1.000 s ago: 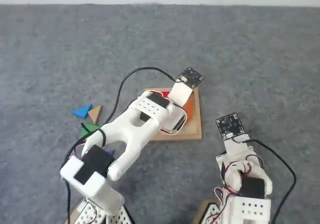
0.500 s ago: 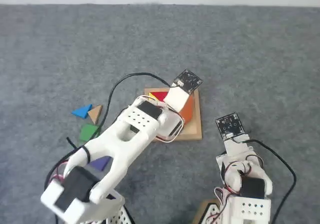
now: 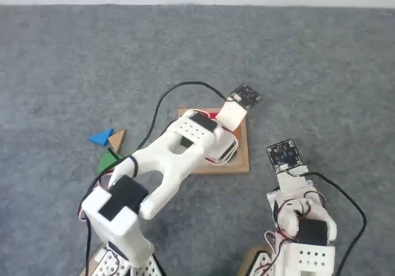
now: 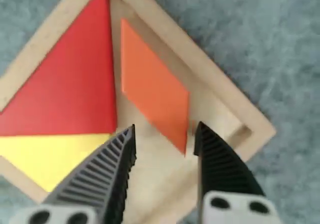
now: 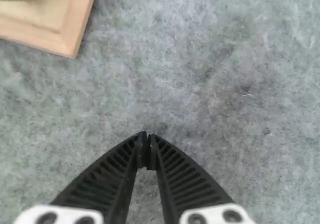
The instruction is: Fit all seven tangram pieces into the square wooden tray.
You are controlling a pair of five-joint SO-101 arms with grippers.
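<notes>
At 9 o'clock from the tray (image 3: 242, 163) in the high view, three loose pieces lie on the grey desk (image 3: 296, 60): a blue triangle (image 3: 100, 138), a tan triangle (image 3: 117, 139) touching it, and a green piece (image 3: 108, 160) half covered by the left arm. They look thin, flat, stiff and light, probably painted wood with smooth faces. Lying flat on the fuzzy desk, each is best pinched across two opposite edges near its middle, as a pinch near a corner may let it swing.

The left gripper (image 4: 165, 129) hangs over the tray with its jaws moderately apart, holding nothing. In the left wrist view the red triangle (image 4: 75, 83), the yellow triangle (image 4: 45, 159) and the orange parallelogram (image 4: 155, 103) lie inside the tray. The parallelogram's near tip sits between the jaws, and contact cannot be told.

At 5 o'clock from the tray, the right gripper (image 5: 146, 146) is closed on nothing above bare desk.

The left arm covers most of the tray in the high view. Six pieces can be counted, and what lies under the arm cannot be told. Whether the parallelogram sits fully flat is unclear.
</notes>
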